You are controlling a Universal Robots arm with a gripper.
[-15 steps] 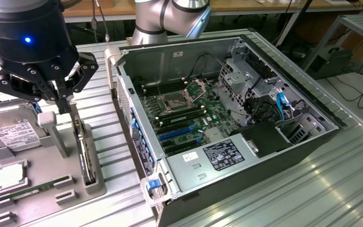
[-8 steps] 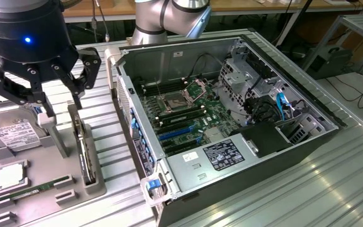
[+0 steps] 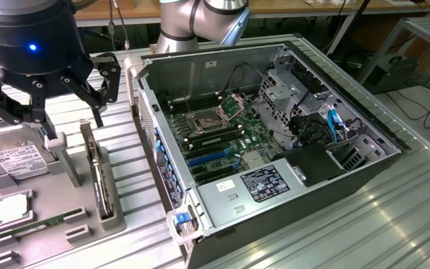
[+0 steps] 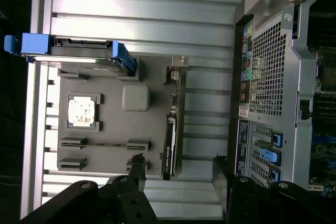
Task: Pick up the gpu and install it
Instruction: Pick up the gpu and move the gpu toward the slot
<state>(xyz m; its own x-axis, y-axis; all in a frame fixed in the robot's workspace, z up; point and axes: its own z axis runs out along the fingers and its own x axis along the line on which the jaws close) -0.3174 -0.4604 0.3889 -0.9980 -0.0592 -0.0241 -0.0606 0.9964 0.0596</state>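
Note:
The gpu (image 3: 100,176) stands on edge in a slot of the grey holder tray (image 3: 118,224) at the exterior view's left, outside the computer case. In the wrist view the gpu (image 4: 170,129) is a thin dark card with a silver bracket at one end. My gripper (image 3: 73,129) hangs above the tray, over and slightly behind the card, open with nothing between its black fingers (image 3: 98,120). From the wrist, one end of the card lies between the spread fingers (image 4: 137,174) of the gripper (image 4: 178,176).
The open computer case (image 3: 364,168) lies at the exterior view's right, its motherboard with blue slots (image 3: 208,159) exposed. The tray also holds a hard drive (image 3: 13,159), a CPU (image 3: 9,210) and a RAM stick (image 3: 43,224). A grey post (image 3: 67,159) rises beside the gpu.

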